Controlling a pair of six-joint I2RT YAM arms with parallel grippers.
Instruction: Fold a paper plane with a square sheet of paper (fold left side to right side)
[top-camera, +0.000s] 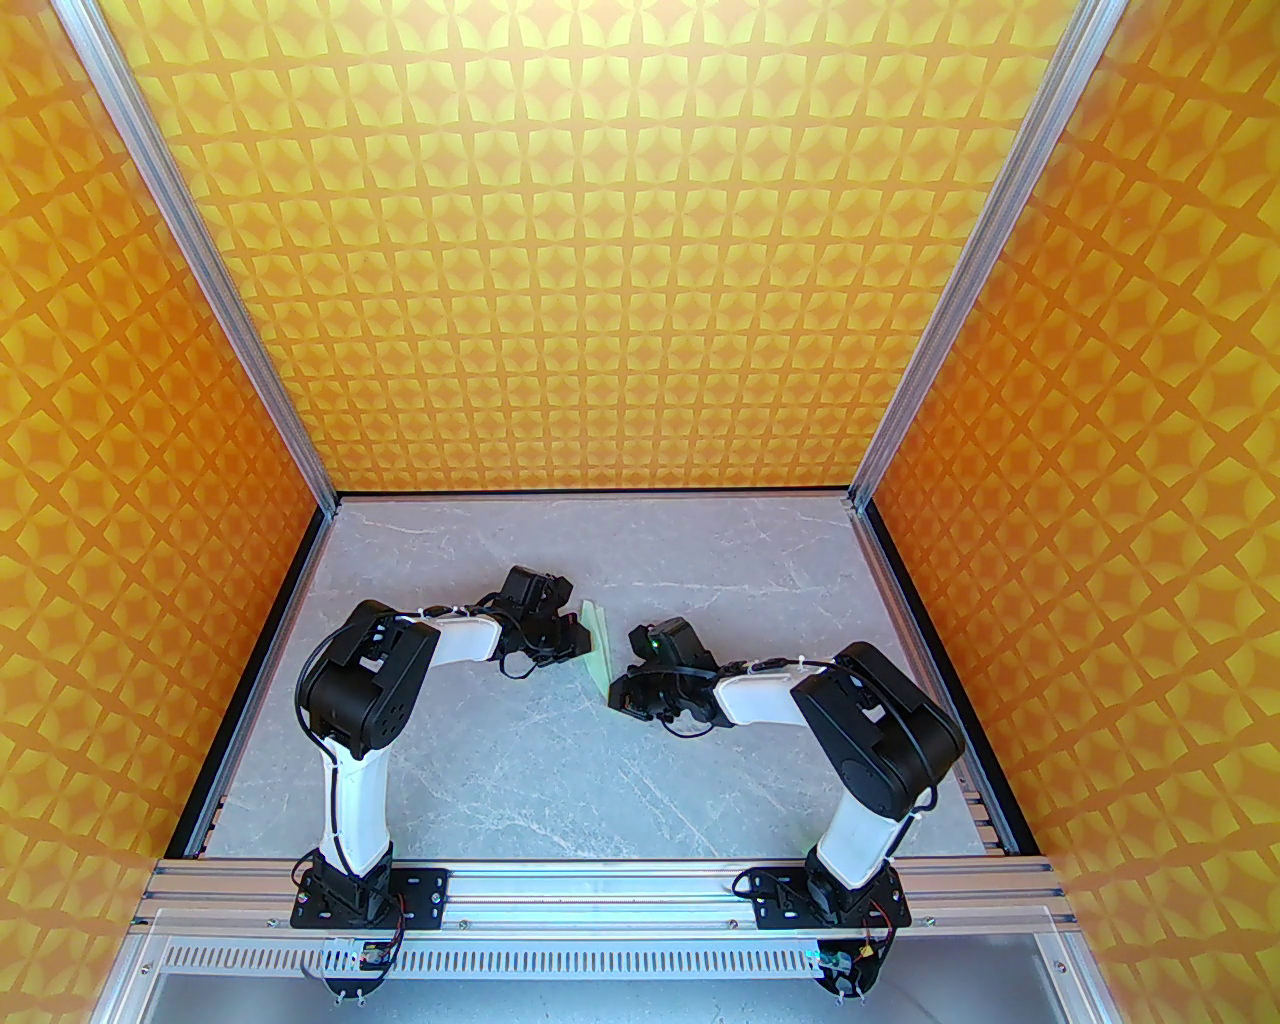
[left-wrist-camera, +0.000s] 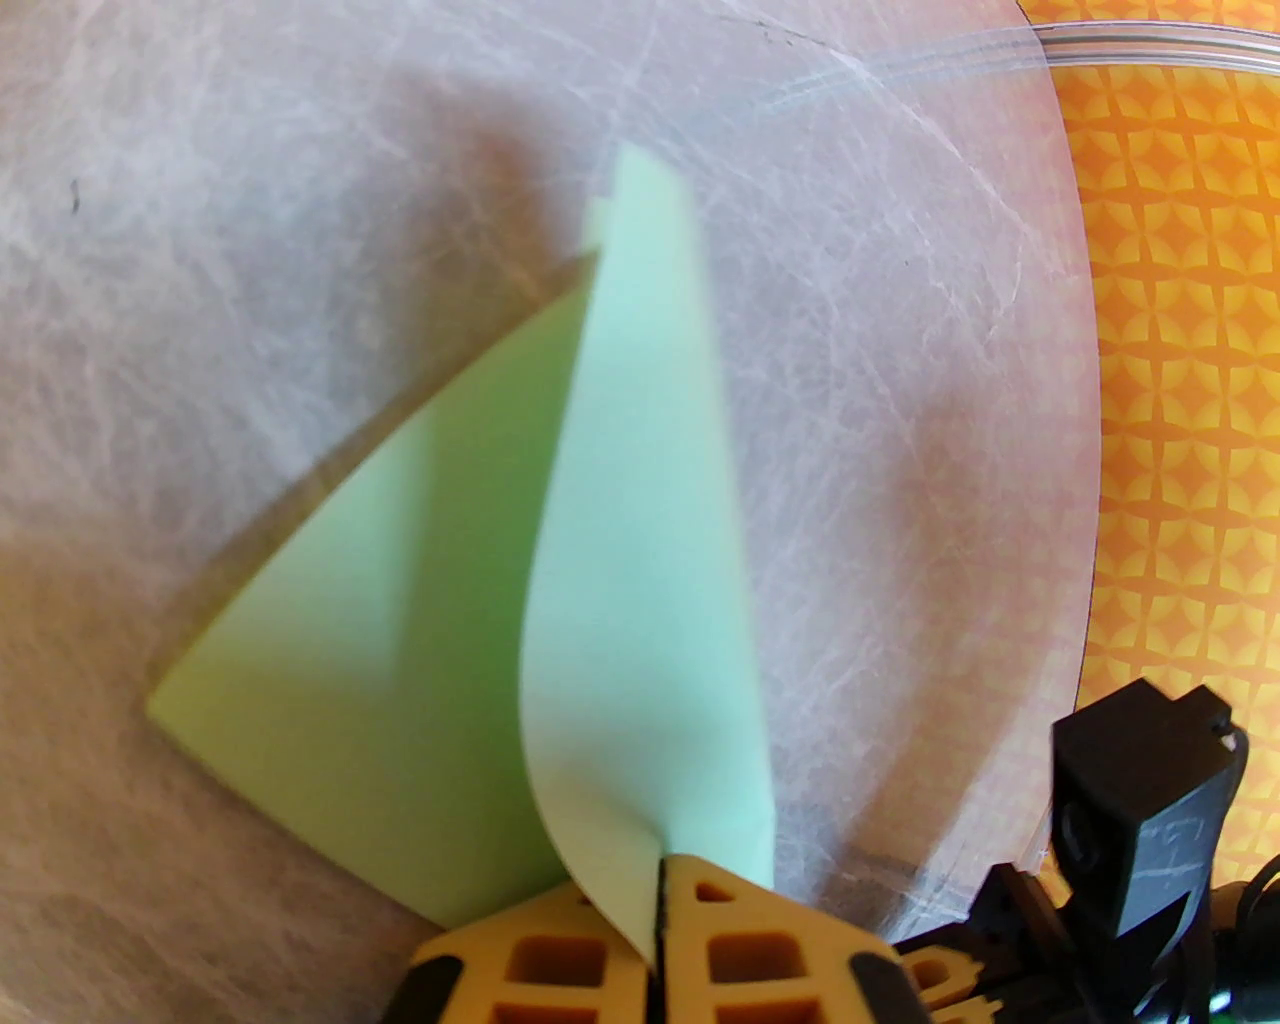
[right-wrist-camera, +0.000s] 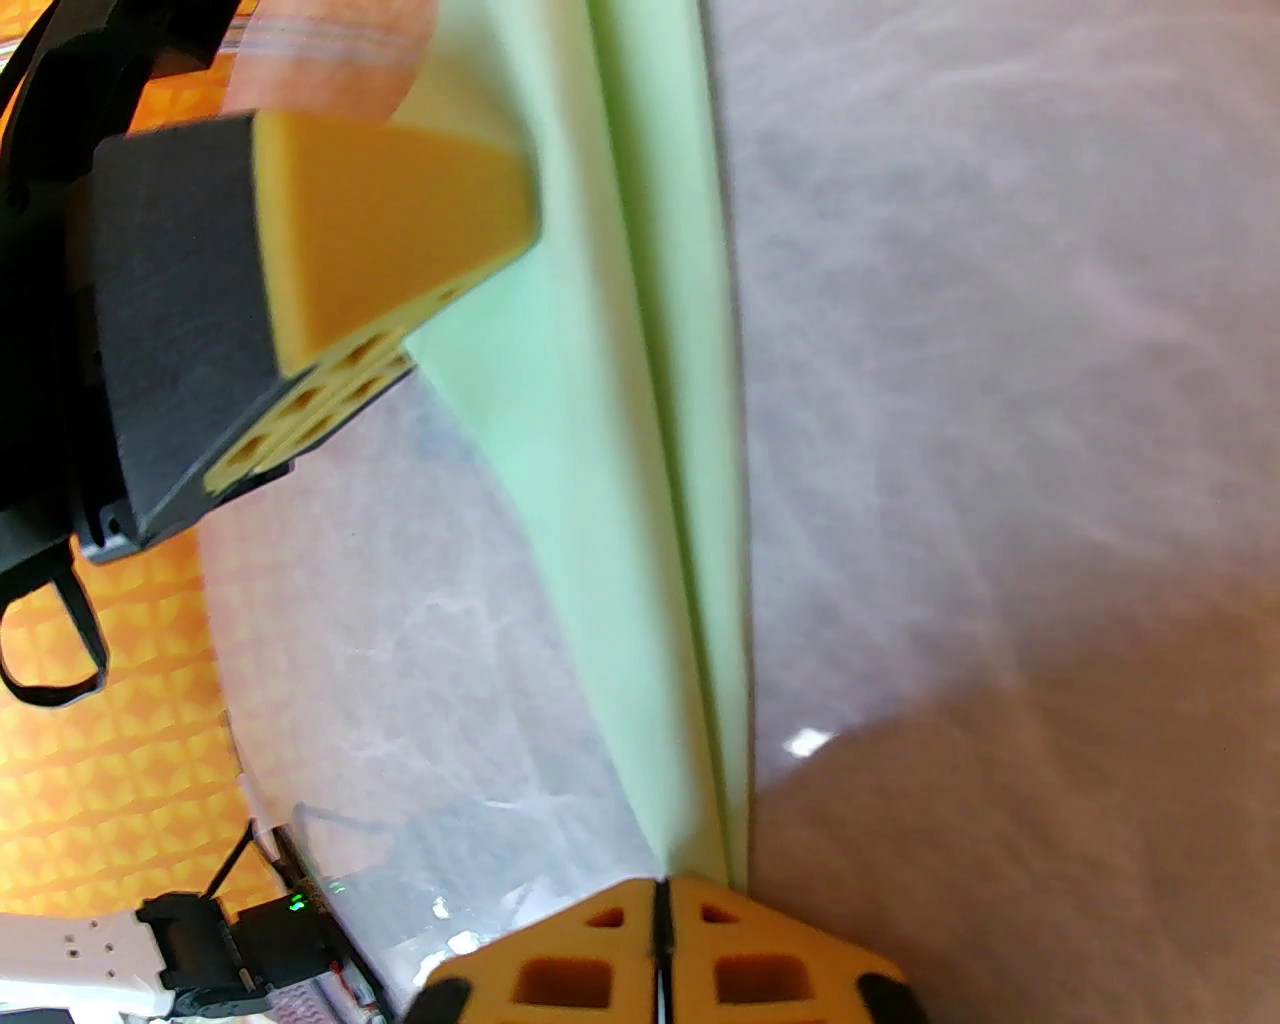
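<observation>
Grey marble-look bench (top-camera: 500, 780), two arms reaching in. The paper plane (top-camera: 597, 645) sits about mid-bench, a touch toward the bench's back edge, and is half-formed. It's thin mint-green paper, so I'd expect it to be very light, floppy away from the creases and a bit stiffer along them. It should crumple or tear easily, and it will likely slide on the smooth bench if pushed flat. The best hold is probably a pinch on a free edge or a corner near a crease, not the middle of a panel, with the other end pinned so it can't skate. Its long axis runs from the bench's back toward the bench's near edge, slanting slightly right at the near end. It looks to taper toward the near end, so the nose probably points at the near edge, though the tip is hidden at the fingers. One wing lies flat on the bench and the other flap stands up, curved. The left gripper (left-wrist-camera: 660, 890) is clamped on the bottom corner of that raised flap, jaws pressed together on the paper. The right gripper (right-wrist-camera: 662, 895) has its jaws together with only a thin seam between them. The plane's narrow end runs under the fingertips just right of that seam, so it looks pressed down there, at the end closer to the bench's near edge.
</observation>
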